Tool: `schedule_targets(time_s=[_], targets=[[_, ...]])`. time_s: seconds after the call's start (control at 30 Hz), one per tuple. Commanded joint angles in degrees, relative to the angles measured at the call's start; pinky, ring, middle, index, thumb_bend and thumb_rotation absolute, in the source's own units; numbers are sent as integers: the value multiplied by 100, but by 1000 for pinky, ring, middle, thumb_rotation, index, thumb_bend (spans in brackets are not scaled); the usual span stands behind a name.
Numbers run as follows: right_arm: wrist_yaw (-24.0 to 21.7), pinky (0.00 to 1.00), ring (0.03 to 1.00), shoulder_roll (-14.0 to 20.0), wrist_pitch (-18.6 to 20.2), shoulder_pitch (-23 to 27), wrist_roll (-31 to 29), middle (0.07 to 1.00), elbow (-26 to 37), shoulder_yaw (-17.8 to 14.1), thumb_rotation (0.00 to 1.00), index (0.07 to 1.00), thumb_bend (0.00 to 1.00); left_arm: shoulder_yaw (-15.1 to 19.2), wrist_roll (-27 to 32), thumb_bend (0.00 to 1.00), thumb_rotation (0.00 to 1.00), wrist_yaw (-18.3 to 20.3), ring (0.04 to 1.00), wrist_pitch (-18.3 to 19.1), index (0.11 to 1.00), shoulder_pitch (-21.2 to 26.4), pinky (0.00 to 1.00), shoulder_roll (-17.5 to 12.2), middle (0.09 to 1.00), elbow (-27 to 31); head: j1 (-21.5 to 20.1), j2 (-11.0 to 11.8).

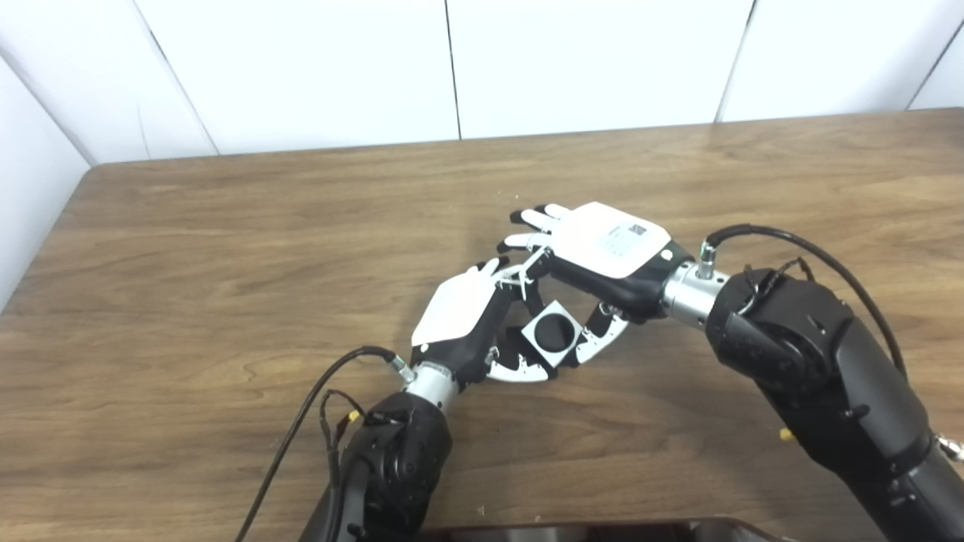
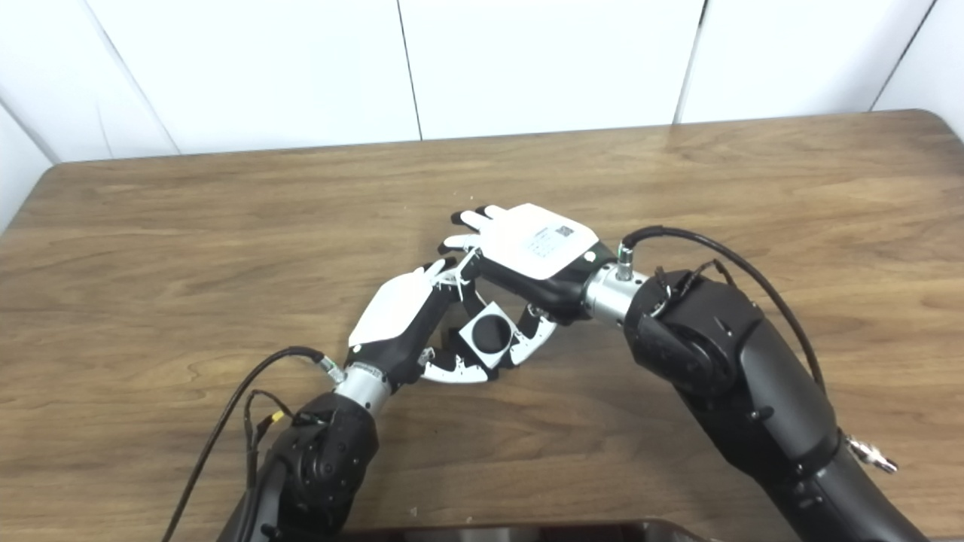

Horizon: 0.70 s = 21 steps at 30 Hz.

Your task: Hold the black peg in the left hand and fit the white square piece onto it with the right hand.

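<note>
Over the worktop [image 1: 226, 248], the white square piece [image 1: 555, 333] is pinched between left robot hand [image 1: 463, 316] and right robot hand [image 1: 602, 260].

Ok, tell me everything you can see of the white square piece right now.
The white square piece is a small, flat-faced block that looks like plastic, with a large round opening in its middle that shows black. It sits turned like a diamond, face towards the cameras, between the two hands above the wooden table. Fingers of the left hand and right hand close around its edges. Whether the black is the peg or an empty hole, I cannot tell.
</note>
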State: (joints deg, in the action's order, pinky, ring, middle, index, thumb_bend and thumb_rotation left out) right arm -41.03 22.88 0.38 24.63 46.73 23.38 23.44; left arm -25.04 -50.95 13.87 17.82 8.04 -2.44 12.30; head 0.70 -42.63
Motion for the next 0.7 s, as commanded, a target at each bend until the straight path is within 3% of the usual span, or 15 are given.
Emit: schedule_targets(time_s=[0.0,0.63,0.67], targets=[[117,1000,1000,70,-78,183,-46,906,43,-159,141,492,525,19,-115,504,89,-119,986,-7,489,132,1000,23,903,112,-3,-2],[205,1000,998,107,-117,70,-32,914,-113,-320,147,495,524,38,-124,505,89,-72,987,40,489,148,1000,33,902,149,29,-46],[174,1000,997,108,-93,74,-25,914,-94,-320,161,530,594,34,-136,505,89,-90,986,37,489,153,1000,42,901,138,37,-48]])
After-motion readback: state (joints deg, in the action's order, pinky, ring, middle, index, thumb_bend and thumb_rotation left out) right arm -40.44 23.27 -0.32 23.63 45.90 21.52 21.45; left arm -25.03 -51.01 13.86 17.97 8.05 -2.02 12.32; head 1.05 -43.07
